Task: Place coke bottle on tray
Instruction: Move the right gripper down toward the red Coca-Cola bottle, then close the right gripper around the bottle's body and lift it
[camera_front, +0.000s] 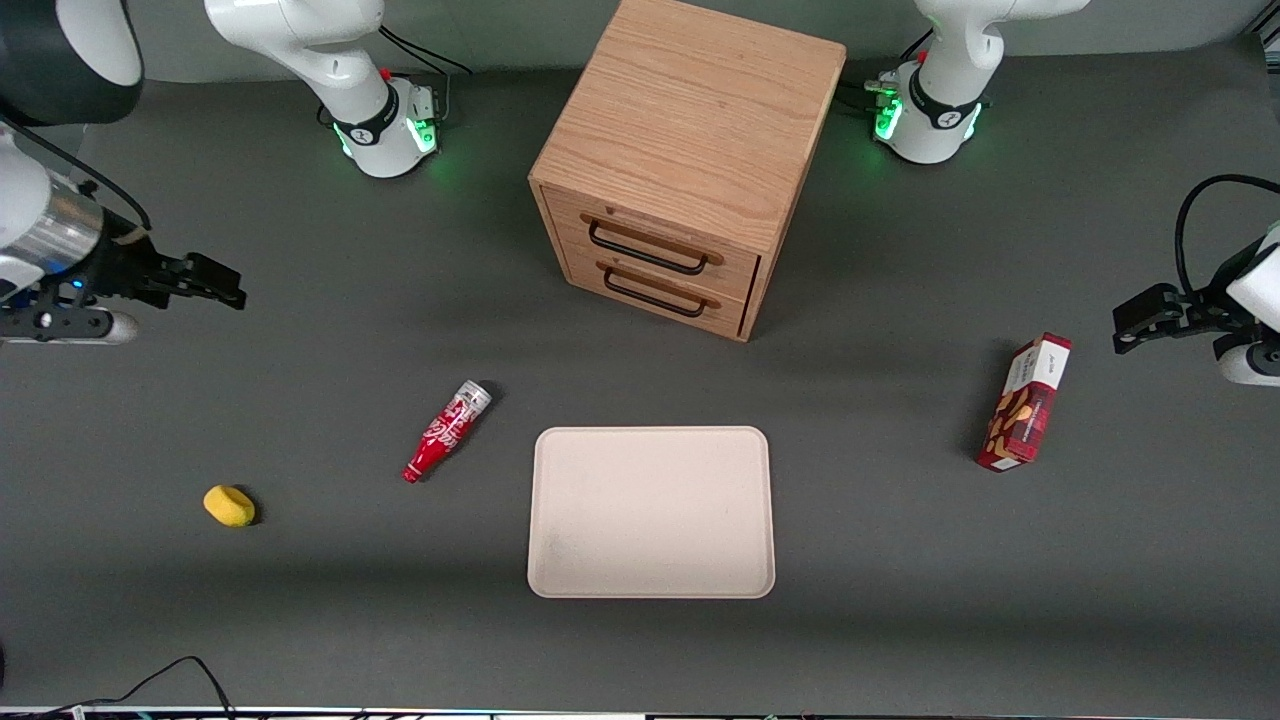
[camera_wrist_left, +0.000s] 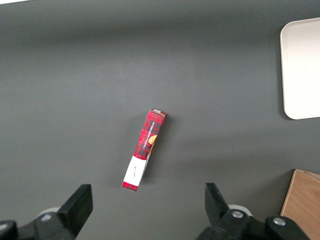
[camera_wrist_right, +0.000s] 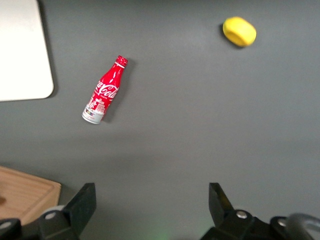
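Coke bottle (camera_front: 446, 431) lying on its side on table, just beside empty tray (camera_front: 651, 512). Gripper (camera_front: 205, 280) wide open, well apart, raised. Likely to roll away under an off-centre pinch

Dial set on the front view, centred on the wooden cabinet (camera_front: 680, 170).

- I log the cabinet on the dark grey table (camera_front: 300, 620). It has two drawers, each with a black handle. Both look shut, and the fronts face between 6 and 7 o'clock.
- Red snack box (camera_front: 1025, 403), about 4 o'clock from the cabinet, toward the parked arm's end. It lies at a slant, with its white end pointing to 1 o'clock.
- Small yellow lump (camera_front: 229, 505), about 8 o'clock, toward the working arm's end and nearer the camera than the box. I can't identify it.
- Black cable (camera_front: 170, 675) loops at the table's near edge, between 7 and 8 o'clock.
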